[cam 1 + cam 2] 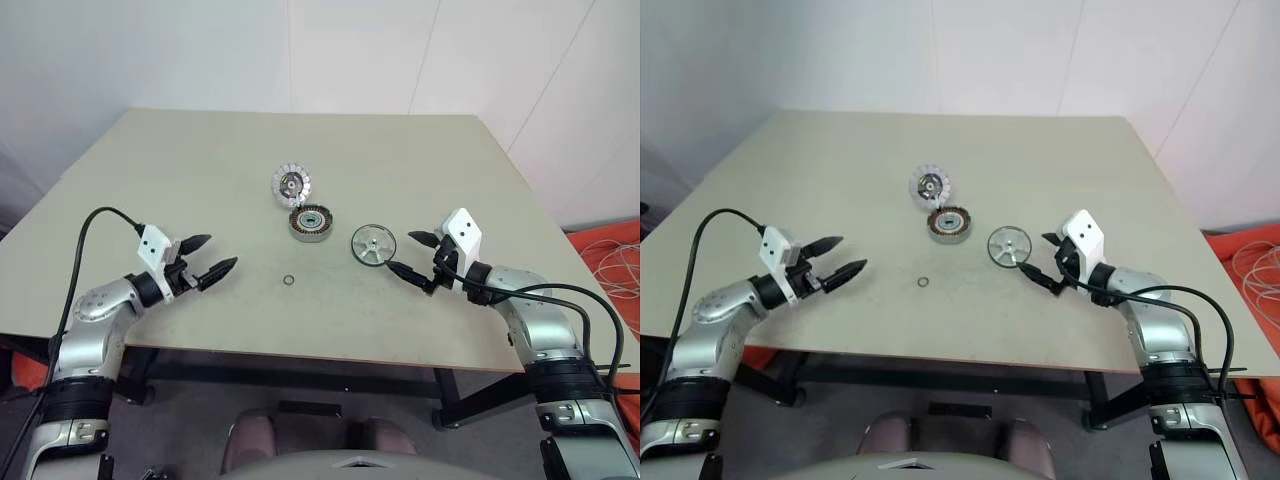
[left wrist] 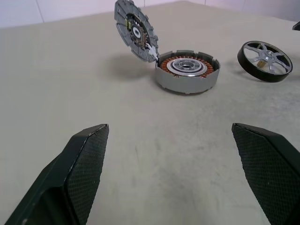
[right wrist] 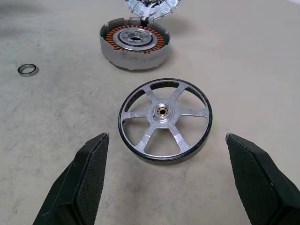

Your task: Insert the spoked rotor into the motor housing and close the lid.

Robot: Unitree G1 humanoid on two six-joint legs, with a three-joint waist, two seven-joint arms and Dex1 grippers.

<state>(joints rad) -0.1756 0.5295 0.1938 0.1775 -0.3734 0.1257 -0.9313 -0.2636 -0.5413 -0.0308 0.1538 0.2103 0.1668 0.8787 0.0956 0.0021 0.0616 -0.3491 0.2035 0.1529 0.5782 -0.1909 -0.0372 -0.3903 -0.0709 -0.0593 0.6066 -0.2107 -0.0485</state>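
— Where is the spoked rotor (image 3: 164, 120)?

— Tilted on the table (image 1: 200, 160), just ahead of my right gripper (image 1: 410, 254), whose jaws gape empty. Left gripper (image 1: 208, 257) is likewise spread, holding nothing.

— Anything in the way?

— No. The motor housing (image 3: 135, 45) sits beyond it, the lid (image 2: 136, 30) leaning on its far edge, probably so the cavity stays open; a small metal ring (image 3: 27, 70) lies aside.

rotor (image 3: 164, 121) tilted on counter (image 1: 200, 170), six silver spokes, dark rim, housing (image 3: 135, 45) just beyond, copper windings up, lid (image 2: 136, 31) tilted against housing's far edge
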